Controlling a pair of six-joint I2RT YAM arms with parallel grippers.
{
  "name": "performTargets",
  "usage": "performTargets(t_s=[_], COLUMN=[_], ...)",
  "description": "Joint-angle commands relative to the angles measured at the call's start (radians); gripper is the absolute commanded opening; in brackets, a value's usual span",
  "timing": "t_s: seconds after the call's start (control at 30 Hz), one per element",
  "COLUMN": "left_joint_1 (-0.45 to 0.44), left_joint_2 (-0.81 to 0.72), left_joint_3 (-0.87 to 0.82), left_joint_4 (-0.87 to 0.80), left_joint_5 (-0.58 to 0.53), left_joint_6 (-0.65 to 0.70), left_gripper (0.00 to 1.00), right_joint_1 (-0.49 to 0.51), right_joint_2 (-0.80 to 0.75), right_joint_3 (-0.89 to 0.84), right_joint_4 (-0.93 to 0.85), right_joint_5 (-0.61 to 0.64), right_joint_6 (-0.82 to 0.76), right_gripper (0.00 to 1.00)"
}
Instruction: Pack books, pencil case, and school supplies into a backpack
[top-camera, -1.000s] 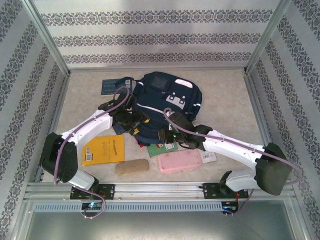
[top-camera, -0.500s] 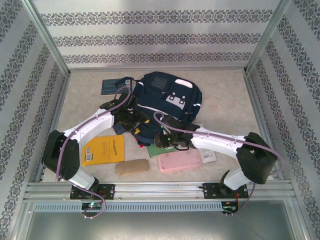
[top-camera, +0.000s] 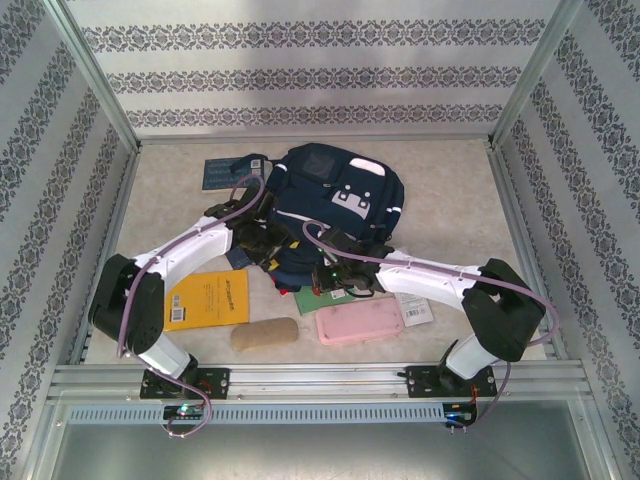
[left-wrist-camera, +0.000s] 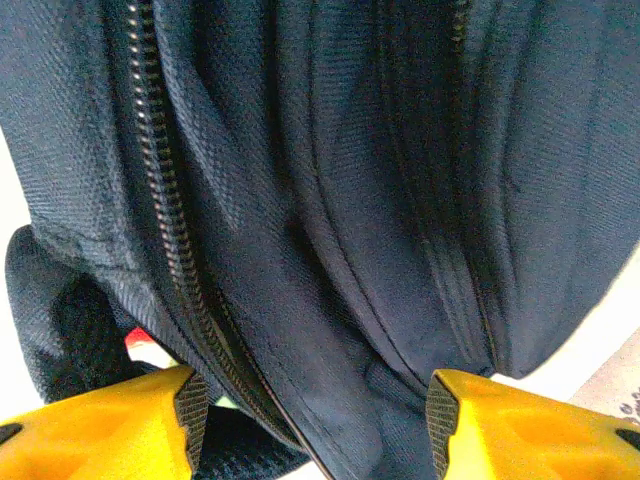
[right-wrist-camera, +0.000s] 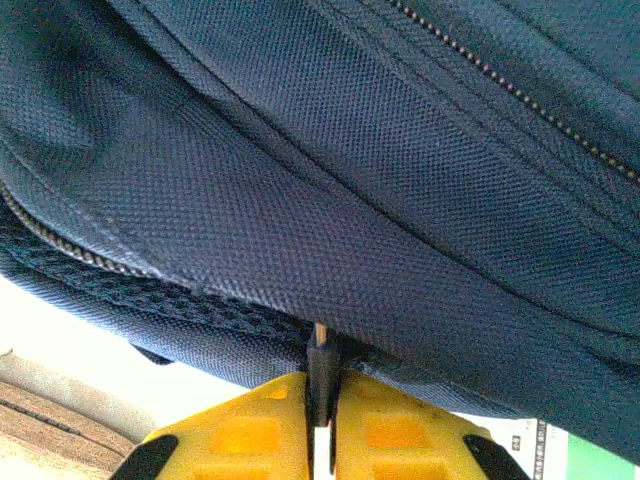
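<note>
text: none legible | yellow book (top-camera: 205, 298): print too small

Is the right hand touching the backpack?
Touching. Right wrist view: the right hand, shut, pinches a thin tab at the lower edge of the backpack.

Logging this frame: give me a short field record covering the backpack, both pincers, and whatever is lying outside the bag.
backpack: navy, in the middle, both pincers at its near edge
left pincer: jaws apart around a thick fold of backpack fabric beside a zipper; unclear if it grips
right pincer: shut on a thin dark tab at the backpack's edge
outside, near side: yellow book, tan pouch, pink case, green book partly covered
outside, far left: dark blue book
</note>
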Motion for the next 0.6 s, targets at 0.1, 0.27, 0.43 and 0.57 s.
performTargets(t_s=[0.1, 0.27, 0.43, 0.57], left_joint_1=[-0.01, -0.01, -0.01, -0.01], left_joint_2=[0.063, 0.104, 0.101, 0.088], left_joint_3=[0.042, 0.052, 0.072, 0.08], left_joint_4=[-0.039, -0.023, -0.027, -0.036], left_joint_5=[-0.04, -0.027, -0.023, -0.027], left_joint_6=[0.014, 0.007, 0.014, 0.015], left_gripper=[0.55, 0.34, 0.01, 0.0], right_joint_1=[-0.011, -0.011, -0.016, -0.034], right_joint_2=[-0.047, -0.05, -0.056, -0.056], right_joint_3=[-0.023, -0.036, -0.047, -0.046], right_joint_4=[0.066, 0.077, 0.076, 0.099], right_joint_5=[-0.022, -0.039, -0.025, -0.065], right_joint_6=[-0.008, -0.013, -0.018, -0.013], right_gripper=[0.0, 0.0, 0.04, 0.29])
